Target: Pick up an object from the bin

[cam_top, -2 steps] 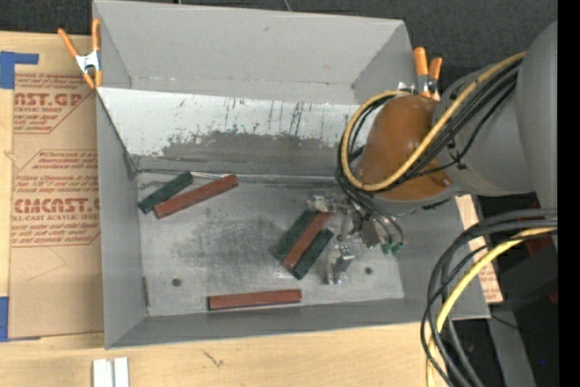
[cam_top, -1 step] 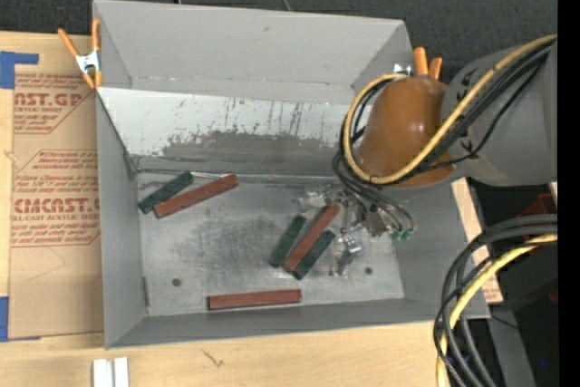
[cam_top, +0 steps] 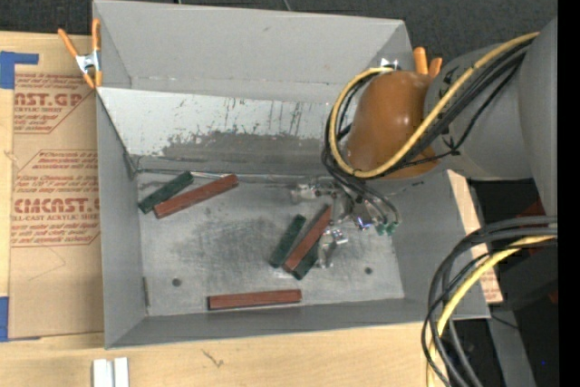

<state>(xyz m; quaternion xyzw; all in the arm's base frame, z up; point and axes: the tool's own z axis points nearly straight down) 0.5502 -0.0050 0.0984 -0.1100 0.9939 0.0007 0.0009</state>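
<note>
Brown bar [cam_top: 305, 246] just left of gripper [cam_top: 334, 234], ctr-right

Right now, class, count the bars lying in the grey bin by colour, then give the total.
Reddish-brown bars: 3 (upper left, middle, front)
Dark green bars: 3 (upper left, two in the middle)
Total: 6

Your arm [cam_top: 507, 118] runs off the right edge of the frame. Its orange cover [cam_top: 390, 122] blocks the right back part of the bin [cam_top: 245, 41]. At center, the gripper [cam_top: 336, 234] covers the upper ends of the brown bar [cam_top: 306, 246] and green bar [cam_top: 289, 240]; contact there is too small to tell.
</note>
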